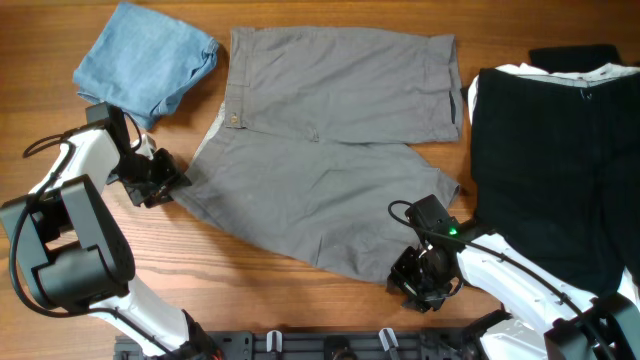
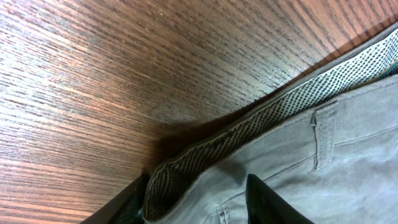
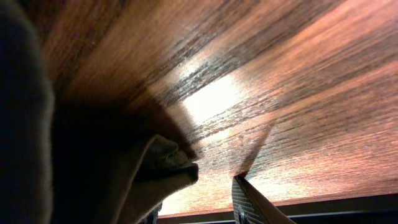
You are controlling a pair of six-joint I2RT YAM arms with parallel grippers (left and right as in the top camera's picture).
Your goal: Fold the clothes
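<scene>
The grey shorts [image 1: 330, 150] lie spread flat on the wooden table, buttoned waistband to the left. My left gripper [image 1: 165, 182] is at the waistband's lower-left corner. In the left wrist view its fingers [image 2: 198, 190] are apart and straddle the shorts' [image 2: 298, 155] waistband, whose dotted pale lining curls up. My right gripper [image 1: 415, 280] is at the lower hem. In the right wrist view its fingers [image 3: 199, 202] are apart, with the shorts' hem corner [image 3: 158, 168] over one finger and a gap to the other. The light-blue garment [image 1: 145, 60] lies at the back left, the black garments [image 1: 560, 160] at the right.
The black garments overlap a white piece [image 1: 520, 70] at the back right. A dark rail [image 1: 330, 345] runs along the table's front edge, close in front of my right gripper. Bare wood [image 1: 250, 270] shows between the two arms in front of the shorts.
</scene>
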